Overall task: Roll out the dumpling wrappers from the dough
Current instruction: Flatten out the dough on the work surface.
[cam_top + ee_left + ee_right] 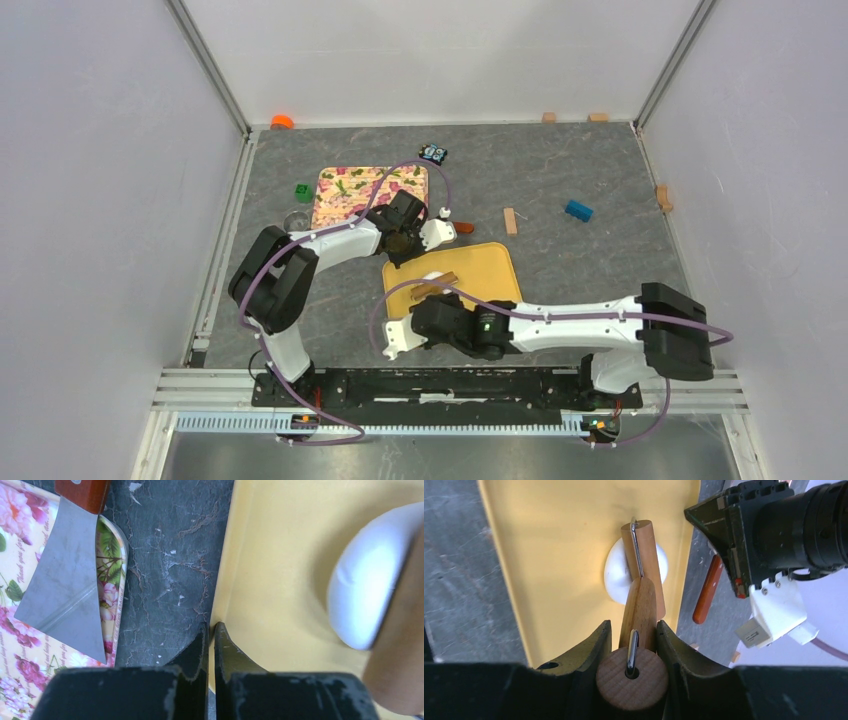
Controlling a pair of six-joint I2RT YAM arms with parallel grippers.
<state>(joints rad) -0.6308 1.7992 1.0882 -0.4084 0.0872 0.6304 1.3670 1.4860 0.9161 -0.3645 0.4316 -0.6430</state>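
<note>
Roller on dough beside board edge

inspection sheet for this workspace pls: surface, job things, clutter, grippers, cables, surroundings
surface: grey table; yellow board; floral board
job's things: dough on the yellow board, under the roller; scraper blade over the floral board
clutter: blue block, green block, wood block, clear cup, all off the boards
grippers: right gripper jaws shut on the roller's handle; left gripper jaws shut on the yellow board's edge
cables: purple cable looped along each arm
surroundings: white walls, metal frame
</note>
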